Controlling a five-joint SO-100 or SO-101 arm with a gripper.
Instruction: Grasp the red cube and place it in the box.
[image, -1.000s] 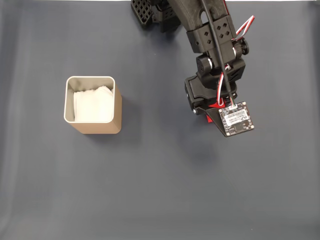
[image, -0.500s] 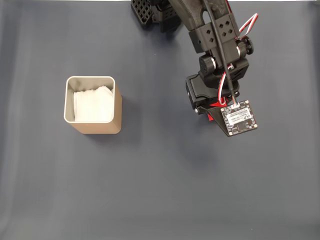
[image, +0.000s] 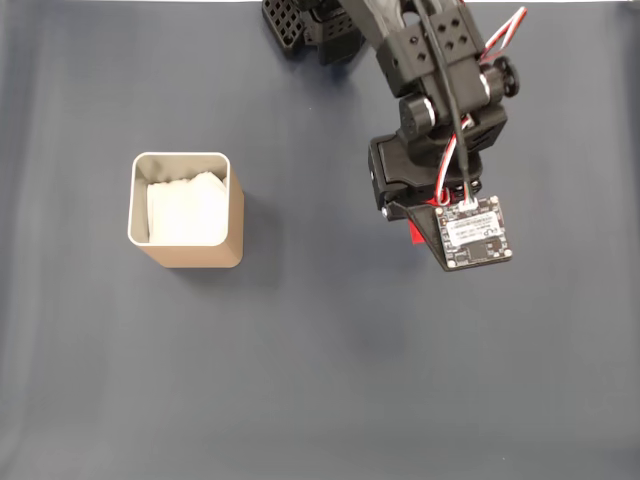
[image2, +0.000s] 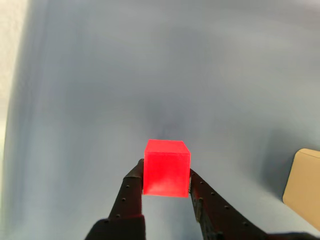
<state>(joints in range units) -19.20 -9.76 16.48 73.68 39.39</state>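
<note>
In the wrist view the red cube (image2: 166, 167) sits clamped between my gripper's (image2: 166, 175) two black fingers, held above the grey-blue table with a faint shadow beneath it. From the fixed view the gripper (image: 414, 226) is mostly hidden under the arm and its camera board, and just a sliver of the red cube (image: 414, 233) peeks out. The box (image: 190, 256), tan with a silvery rim and white lining, stands far to the left of the arm. Its tan wall shows as the box (image2: 304, 180) at the wrist view's right edge.
The arm's black base and links (image: 400, 50) reach in from the top of the fixed view. A small circuit board (image: 470, 232) with red and white wires rides on the wrist. Dark grey-blue table cloth (image: 300, 380) lies open between arm and box.
The arm has lifted a little and shifted slightly right with the red cube still in its grip. The box has not moved.
</note>
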